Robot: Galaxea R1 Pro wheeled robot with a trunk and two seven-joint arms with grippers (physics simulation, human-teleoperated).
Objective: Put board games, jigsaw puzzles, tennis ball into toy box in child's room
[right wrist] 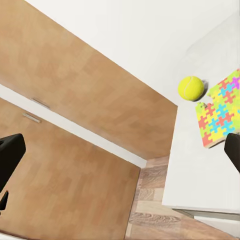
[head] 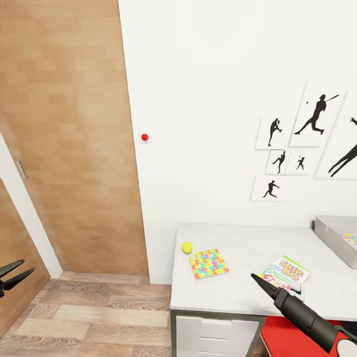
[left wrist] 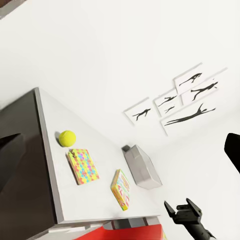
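At the far left of the head view the left gripper (head: 17,275) is seen over the wood-plank floor (head: 94,307), beside the brown wooden door (head: 69,139), its dark fingers spread apart and holding nothing. Well to its right stands the pale grey table top (head: 238,282), whose left edge and near edge are both in plain sight.

Close to that left edge lies the small yellow-green tennis ball (head: 187,247), and just beside it the thin jigsaw puzzle slab in a yellow, orange, green and pink mosaic (head: 208,263). Farther right the yellow, green and red "Skip-Bo" board game box (head: 283,273) lies flat. The right gripper (head: 260,281) is held above the table at the near edge of that box; its fingers are spread wide apart, with nothing seen between them.

At the right border the light grey shallow toy box (head: 334,235) is found on the table against the wall, with something colourful already inside (what it is cannot be made out).

The step in hand is judged to be a pick from the table, most likely the Skip-Bo box. The open jaws would have to be lowered over one edge of the box. Open table is left between the box and the bin, so a short carry rightward looks unobstructed.
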